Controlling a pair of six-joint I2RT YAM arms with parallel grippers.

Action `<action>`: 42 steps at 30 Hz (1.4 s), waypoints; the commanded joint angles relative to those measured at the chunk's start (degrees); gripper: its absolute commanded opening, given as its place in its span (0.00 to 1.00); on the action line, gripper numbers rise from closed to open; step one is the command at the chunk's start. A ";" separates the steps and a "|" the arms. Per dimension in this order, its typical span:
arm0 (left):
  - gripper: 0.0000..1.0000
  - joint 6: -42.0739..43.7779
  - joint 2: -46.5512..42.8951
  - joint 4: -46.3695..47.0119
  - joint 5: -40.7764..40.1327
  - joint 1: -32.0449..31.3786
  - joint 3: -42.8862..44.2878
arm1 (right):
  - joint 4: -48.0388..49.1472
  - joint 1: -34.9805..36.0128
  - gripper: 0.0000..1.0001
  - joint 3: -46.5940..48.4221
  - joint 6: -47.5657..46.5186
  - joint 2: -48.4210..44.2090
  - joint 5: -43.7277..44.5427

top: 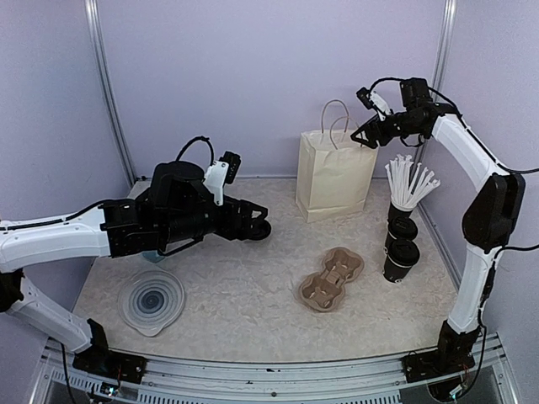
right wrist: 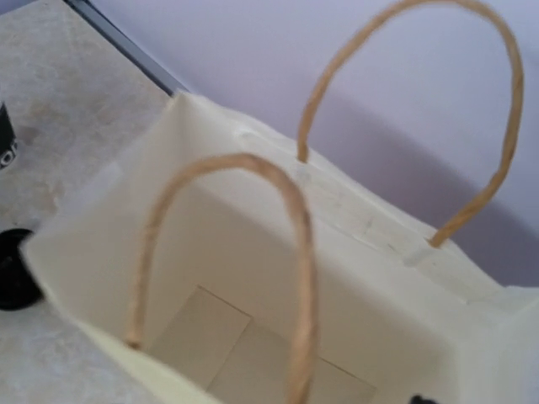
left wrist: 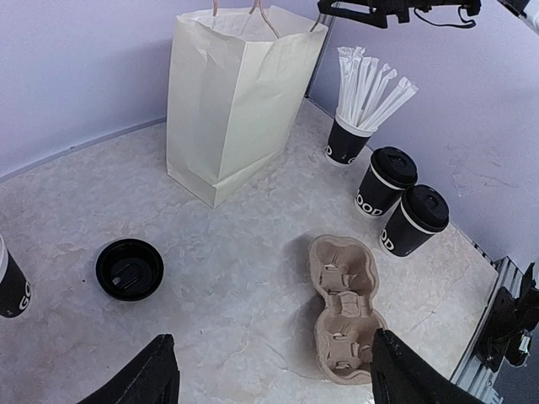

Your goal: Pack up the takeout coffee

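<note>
The left arm reaches high over the table (top: 253, 337) from the left side. The left gripper (left wrist: 272, 337) hangs above the table, its two fingers (left wrist: 160, 374) far apart with nothing between them. In the top view a loose black lid (top: 257, 229) lies flat on the table right by its tip.

The right arm stands tall, bends over at the top and reaches back toward the middle. The right gripper (top: 369, 135) is up high, just over the open top of the paper bag (top: 334, 172). Its camera looks down into the bag, past the two brown handles (right wrist: 295, 278). Its fingers are fairly wide apart.

Two black cups with lids (left wrist: 383, 181) (left wrist: 414, 220) stand side by side near the right wall, touching or almost touching. The brown carrier tray (left wrist: 344, 307) lies near them on the table, with no cups in its holes. Behind the cups stands a black cup of white straws (left wrist: 349, 139).

The back cup has white letters that look like "GOOD". Another black cup (left wrist: 8, 286), at the left edge of the left wrist view, shows "GO". The bag has no writing on the sides in view.
</note>
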 commanded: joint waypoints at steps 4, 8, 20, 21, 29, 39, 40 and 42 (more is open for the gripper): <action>0.76 -1.82 -1.45 -0.38 -1.75 -0.55 -2.07 | 4.12 0.73 0.54 2.69 2.41 3.52 -0.55; 0.76 -1.93 -1.73 -0.49 -2.18 -0.56 -2.87 | 4.50 1.27 0.26 2.94 2.62 4.72 -4.45; 0.75 -2.38 -5.49 -1.37 -5.69 -0.40 -4.94 | 4.64 6.30 0.00 -3.47 -2.85 0.65 -17.76; 0.75 -2.38 -5.68 -1.45 -6.05 -0.39 -5.07 | 4.20 6.81 0.00 -4.41 -3.82 0.11 -18.23; 0.75 -2.40 -7.13 -1.92 -7.22 1.16 -5.06 | -0.80 10.83 0.00 -12.94 -13.03 -6.15 -21.05; 0.75 -3.81 -7.56 -1.86 -3.40 6.11 -4.85 | -4.51 14.39 0.00 -22.26 -18.51 -15.09 -20.78; 0.75 -3.87 -7.56 -1.82 -3.04 6.39 -4.84 | -5.23 14.55 0.00 -22.74 -18.94 -15.75 -21.10; 0.75 -3.80 -7.47 -1.80 -2.47 6.84 -4.55 | -7.01 15.22 0.00 -23.59 -20.41 -16.75 -21.63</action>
